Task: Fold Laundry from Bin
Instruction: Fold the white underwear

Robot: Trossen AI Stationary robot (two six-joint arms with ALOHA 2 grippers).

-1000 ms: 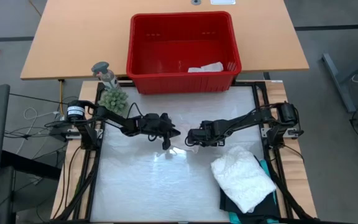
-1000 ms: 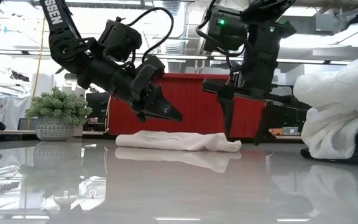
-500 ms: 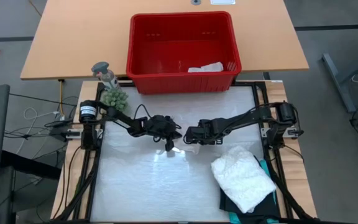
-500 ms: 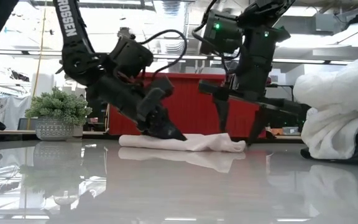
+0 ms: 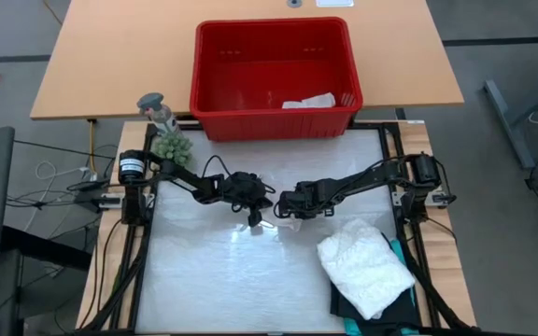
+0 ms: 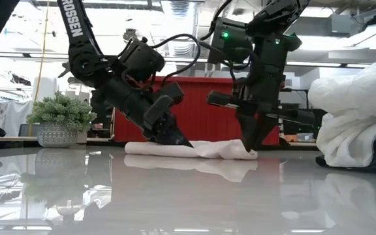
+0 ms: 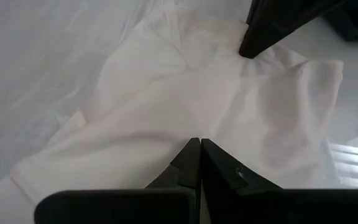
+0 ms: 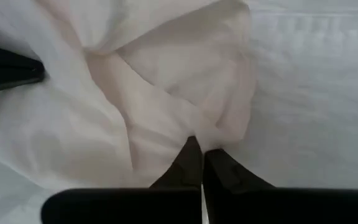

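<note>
The small white cloth [image 6: 191, 149] lies flat on the table [image 5: 204, 280], in front of the red bin [image 5: 274, 70] and just beside the pile of already folded garments, where the large white lacy top [image 5: 365, 265] is on top. Both arms are working on this cloth. The left gripper [image 6: 175, 138] is down on the middle of the cloth, and its fingers are pressed together with their tips only pressing on the fabric, as the left wrist view shows. The right gripper [image 6: 248, 145] stands on the end nearer to the folded pile, with its fingers closed on a fold of the same cloth. In my judgement the step in hand is the right gripper's grasping of a fold while the left presses the cloth down, before the cloth is lifted or spread for folding. The next move calls for the right gripper to keep its hold and fold its end toward the middle, because a thin pinch like this can slip. One more white piece [image 5: 308, 100] waits inside the bin.
</note>
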